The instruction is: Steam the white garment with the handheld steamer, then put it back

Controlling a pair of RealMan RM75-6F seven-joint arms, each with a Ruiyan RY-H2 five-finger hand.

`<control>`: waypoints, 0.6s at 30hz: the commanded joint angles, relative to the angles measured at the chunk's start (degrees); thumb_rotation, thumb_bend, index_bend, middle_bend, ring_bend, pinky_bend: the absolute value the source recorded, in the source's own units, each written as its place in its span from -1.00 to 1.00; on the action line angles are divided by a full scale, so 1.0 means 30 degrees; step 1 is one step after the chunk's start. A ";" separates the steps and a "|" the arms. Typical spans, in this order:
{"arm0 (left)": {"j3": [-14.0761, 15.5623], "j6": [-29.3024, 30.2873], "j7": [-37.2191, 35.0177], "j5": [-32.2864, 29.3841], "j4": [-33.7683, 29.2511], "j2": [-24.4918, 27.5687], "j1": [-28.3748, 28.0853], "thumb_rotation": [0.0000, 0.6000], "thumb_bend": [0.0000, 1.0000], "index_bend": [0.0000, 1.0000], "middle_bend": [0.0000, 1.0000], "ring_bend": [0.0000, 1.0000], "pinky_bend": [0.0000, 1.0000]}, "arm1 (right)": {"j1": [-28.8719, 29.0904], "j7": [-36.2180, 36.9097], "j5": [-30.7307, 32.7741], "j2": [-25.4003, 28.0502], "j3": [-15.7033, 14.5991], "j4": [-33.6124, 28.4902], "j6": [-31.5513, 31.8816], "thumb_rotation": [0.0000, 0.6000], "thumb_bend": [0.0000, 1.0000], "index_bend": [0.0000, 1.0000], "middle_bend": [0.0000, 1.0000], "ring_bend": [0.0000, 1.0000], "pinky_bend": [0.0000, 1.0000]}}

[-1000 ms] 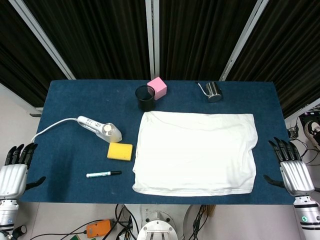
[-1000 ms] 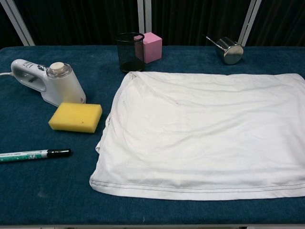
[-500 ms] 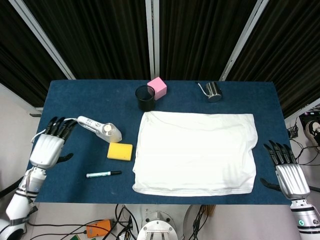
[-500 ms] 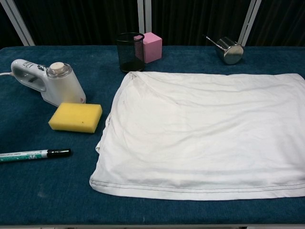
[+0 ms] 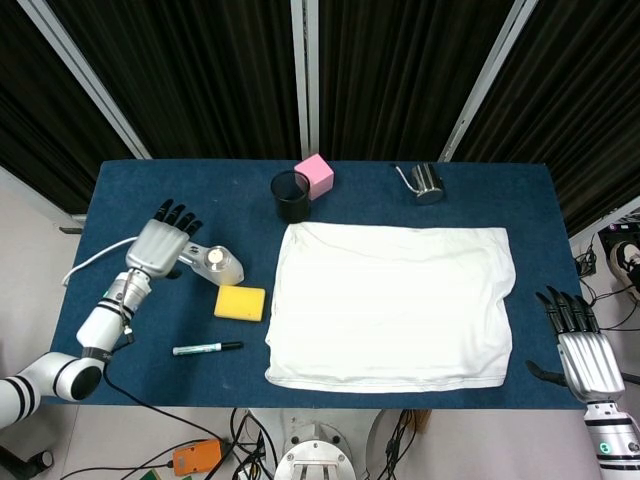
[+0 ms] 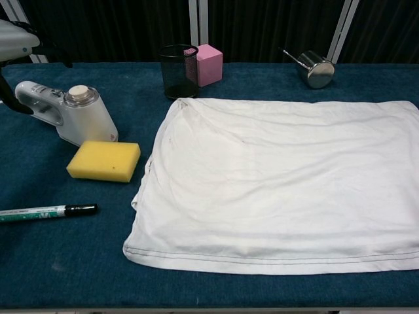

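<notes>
Cloth first: the white garment (image 5: 392,305) lies flat and softly creased on the blue felt table (image 5: 150,310). Left of it sits the smooth white handheld steamer (image 6: 69,112), with the left hand (image 5: 163,241) over its handle, fingers apart. The right hand (image 5: 578,345) hangs spread, over the table's edge. The black mesh cup's (image 6: 179,70) contents can't be made out.

Silver left hand (image 5: 160,245), right hand (image 5: 588,358) (black fingers (image 5: 176,213)); white forearms.
</notes>
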 commanded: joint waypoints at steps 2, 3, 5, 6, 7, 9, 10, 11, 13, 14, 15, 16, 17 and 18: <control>0.0231 -0.0603 0.1370 -0.1391 0.0771 -0.0668 -0.0855 1.00 -1.00 -0.47 -0.54 -0.71 -1.00 | 0.0104 0.0119 0.0299 -0.0079 0.0061 0.0122 -0.0346 1.00 -0.52 -1.00 -0.90 -1.00 -0.93; 0.0298 -0.0671 0.1517 -0.1582 0.0881 -0.0748 -0.0952 1.00 -1.00 -0.44 -0.51 -0.69 -1.00 | 0.0127 0.0149 0.0348 -0.0102 0.0064 0.0149 -0.0421 1.00 -0.52 -1.00 -0.90 -1.00 -0.93; 0.0421 -0.0830 0.1782 -0.2104 0.1092 -0.0907 -0.1156 1.00 -1.00 -0.40 -0.46 -0.65 -1.00 | 0.0190 0.0204 0.0467 -0.0157 0.0088 0.0220 -0.0592 1.00 -0.52 -1.00 -0.90 -1.00 -0.93; 0.0464 -0.0851 0.1862 -0.2252 0.1188 -0.0970 -0.1240 1.00 -1.00 -0.37 -0.44 -0.63 -1.00 | 0.0216 0.0219 0.0516 -0.0177 0.0101 0.0255 -0.0658 1.00 -0.52 -1.00 -0.90 -1.00 -0.93; 0.0555 -0.0915 0.1986 -0.2440 0.1353 -0.1047 -0.1348 1.00 -1.00 -0.34 -0.41 -0.61 -1.00 | 0.0253 0.0236 0.0574 -0.0202 0.0113 0.0296 -0.0748 1.00 -0.52 -1.00 -0.90 -1.00 -0.93; 0.0683 -0.1026 0.2125 -0.2735 0.1557 -0.1140 -0.1498 1.00 -1.00 -0.27 -0.33 -0.55 -1.00 | 0.0302 0.0262 0.0659 -0.0236 0.0134 0.0348 -0.0869 1.00 -0.52 -1.00 -0.90 -1.00 -0.93; 0.0764 -0.1076 0.2171 -0.2895 0.1665 -0.1205 -0.1581 1.00 -1.00 -0.24 -0.30 -0.53 -1.00 | 0.0335 0.0284 0.0706 -0.0267 0.0151 0.0383 -0.0936 1.00 -0.52 -1.00 -0.90 -1.00 -0.93; 0.0814 -0.1120 0.2141 -0.3001 0.1737 -0.1264 -0.1633 1.00 -1.00 -0.21 -0.29 -0.52 -1.00 | 0.0358 0.0301 0.0746 -0.0296 0.0155 0.0415 -0.0998 1.00 -0.52 -1.00 -0.90 -1.00 -0.93; 0.0947 -0.1243 0.2107 -0.3147 0.1951 -0.1389 -0.1754 1.00 -1.00 -0.18 -0.27 -0.51 -1.00 | 0.0418 0.0321 0.0830 -0.0338 0.0156 0.0472 -0.1162 1.00 -0.52 -1.00 -0.90 -1.00 -0.93; 0.1046 -0.1331 0.2147 -0.3255 0.2103 -0.1470 -0.1847 1.00 -1.00 -0.18 -0.27 -0.50 -1.00 | 0.0464 0.0328 0.0881 -0.0367 0.0164 0.0510 -0.1265 1.00 -0.52 -1.00 -0.90 -1.00 -0.93; 0.1102 -0.1376 0.2160 -0.3332 0.2181 -0.1523 -0.1912 1.00 -1.00 -0.17 -0.25 -0.49 -1.00 | 0.0492 0.0327 0.0911 -0.0385 0.0170 0.0531 -0.1324 1.00 -0.52 -1.00 -0.90 -1.00 -0.93; 0.1143 -0.1383 0.2146 -0.3387 0.2223 -0.1570 -0.1965 1.00 -1.00 -0.15 -0.23 -0.47 -1.00 | 0.0517 0.0327 0.0930 -0.0403 0.0177 0.0546 -0.1367 1.00 -0.52 -1.00 -0.90 -1.00 -0.93; 0.1204 -0.1400 0.2107 -0.3440 0.2239 -0.1606 -0.2024 1.00 -1.00 -0.14 -0.21 -0.45 -1.00 | 0.0540 0.0331 0.0955 -0.0427 0.0184 0.0567 -0.1409 1.00 -0.52 -1.00 -0.90 -1.00 -0.93; 0.1253 -0.1421 0.2086 -0.3470 0.2251 -0.1625 -0.2074 1.00 -1.00 -0.13 -0.20 -0.44 -1.00 | 0.0554 0.0339 0.0981 -0.0442 0.0188 0.0585 -0.1441 1.00 -0.52 -1.00 -0.90 -1.00 -0.93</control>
